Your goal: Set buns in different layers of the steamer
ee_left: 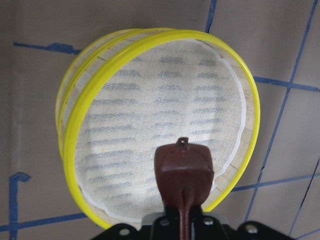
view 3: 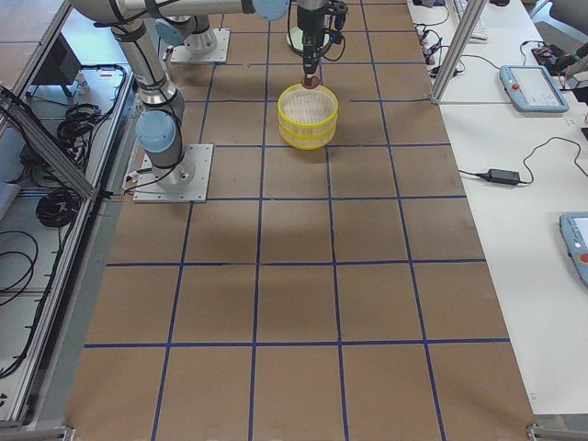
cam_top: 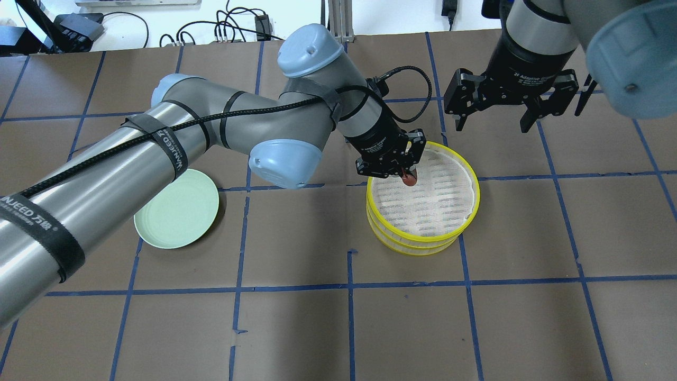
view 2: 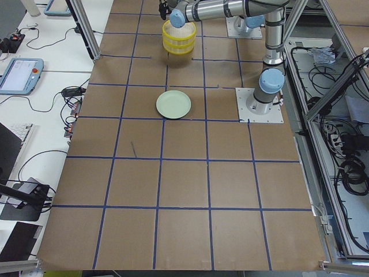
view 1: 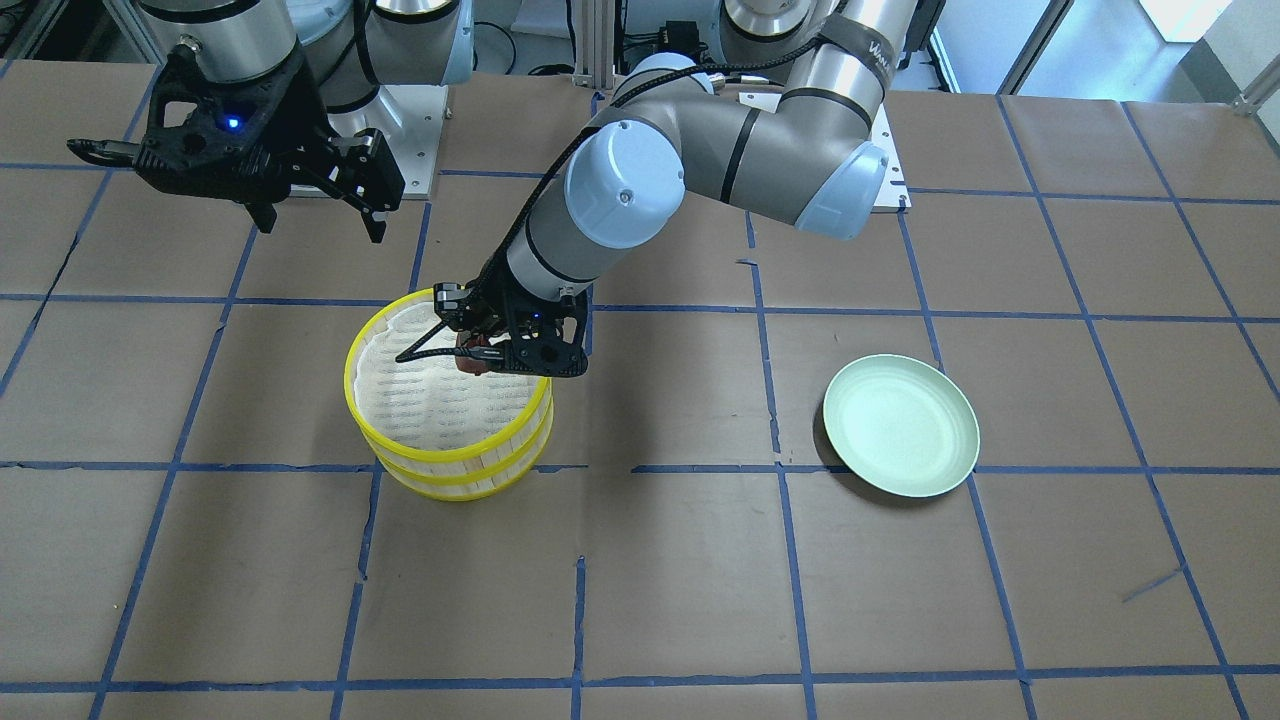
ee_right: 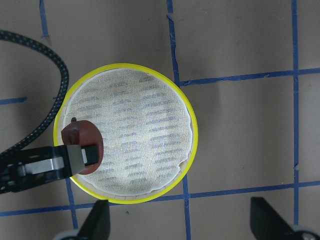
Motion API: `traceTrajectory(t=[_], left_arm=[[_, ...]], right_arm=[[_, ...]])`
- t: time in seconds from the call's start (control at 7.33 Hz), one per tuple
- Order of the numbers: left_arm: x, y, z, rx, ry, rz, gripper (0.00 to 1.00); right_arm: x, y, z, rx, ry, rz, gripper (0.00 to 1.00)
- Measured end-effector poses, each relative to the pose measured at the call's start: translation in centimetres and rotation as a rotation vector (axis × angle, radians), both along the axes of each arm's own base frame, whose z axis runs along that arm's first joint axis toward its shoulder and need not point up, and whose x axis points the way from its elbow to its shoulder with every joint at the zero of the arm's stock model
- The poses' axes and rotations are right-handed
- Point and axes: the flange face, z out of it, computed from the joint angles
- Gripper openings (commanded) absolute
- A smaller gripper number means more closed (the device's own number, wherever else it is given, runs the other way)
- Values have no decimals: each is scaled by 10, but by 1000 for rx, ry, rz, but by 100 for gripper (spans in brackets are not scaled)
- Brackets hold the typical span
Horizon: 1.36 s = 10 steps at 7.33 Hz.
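Observation:
The steamer's two layers stand stacked, with yellow rims [cam_top: 476,197] and a white liner [ee_left: 150,115] bare in the top tray. It also shows in the front view [view 1: 352,385]. My left gripper [cam_top: 408,177] is shut on the dark reddish-brown bun [cam_top: 409,179], holding it just above the top layer near its rim. The bun also shows in the front view [view 1: 470,361], the left wrist view [ee_left: 182,167] and the right wrist view [ee_right: 82,136]. My right gripper [cam_top: 492,128] is open and empty, raised beyond the steamer. The white bun is out of view.
An empty pale green plate [cam_top: 176,208] lies on the brown table on my left side, also in the front view [view 1: 900,425]. Blue tape lines cross the table. The left arm's black cable [ee_right: 47,92] hangs beside the steamer.

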Motion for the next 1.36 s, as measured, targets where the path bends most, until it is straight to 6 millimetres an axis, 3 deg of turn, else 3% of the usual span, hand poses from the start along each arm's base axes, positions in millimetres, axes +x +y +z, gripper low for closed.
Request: traceTrajectory(t=[0.14, 0.95, 1.36], left_arm=[[-1, 0, -9, 11, -4, 0, 57], [-2, 1, -19, 30, -10, 4, 60], [7, 0, -13, 2, -58, 4, 68]], right_arm=[[0, 0, 0, -1, 0, 0, 100], [0, -1, 2, -4, 1, 0, 100], [-1, -1, 2, -4, 1, -1, 100]])
